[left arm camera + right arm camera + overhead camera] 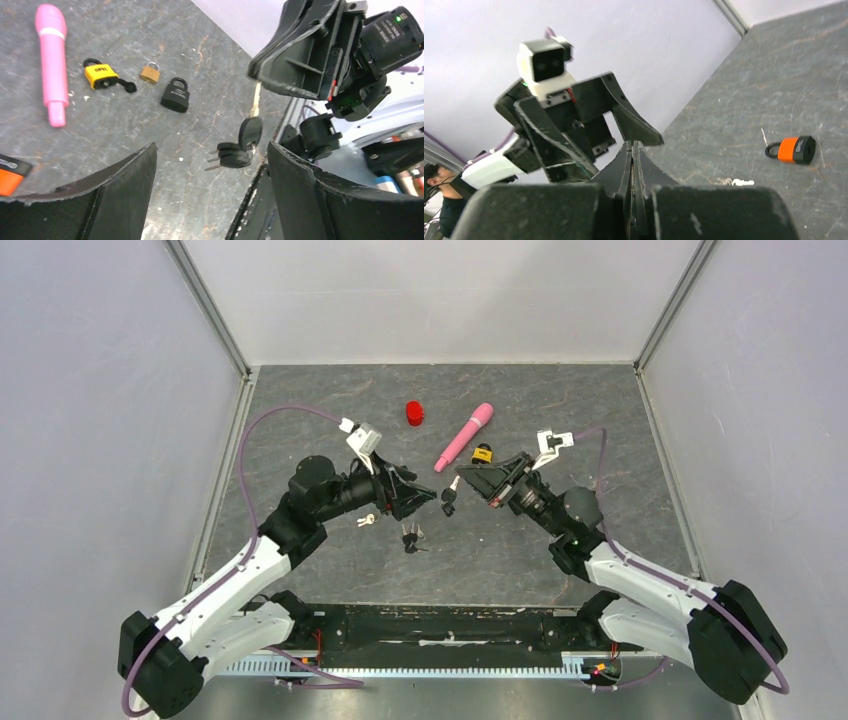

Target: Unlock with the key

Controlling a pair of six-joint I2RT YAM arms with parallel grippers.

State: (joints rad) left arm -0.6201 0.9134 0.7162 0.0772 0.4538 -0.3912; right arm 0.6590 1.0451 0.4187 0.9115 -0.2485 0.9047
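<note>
Keys and padlocks are spread over the middle of a dark grey, stone-look table. Biggest players first: the left gripper has its jaws spread wide, not gripping anything, and it's aimed at the right gripper, whose jaws are pressed flat together.

Next down, a pink plastic microphone-shaped toy lies slantwise toward the far edge. An orange-bodied padlock lies to its left, apart from it.

Then the locks. A yellow-bodied padlock sits just beside the toy's middle, and the orange-bodied padlock lies on its side by itself. A black padlock is near the yellow one, with a tiny brass padlock between those two.

Smallest stuff: a bunch of black-headed keys hangs right under the right gripper's tip, and you can tell it's pinched, not just lying there. A second black-headed bunch lies toward the near edge, with a small silver key to its left.
</note>
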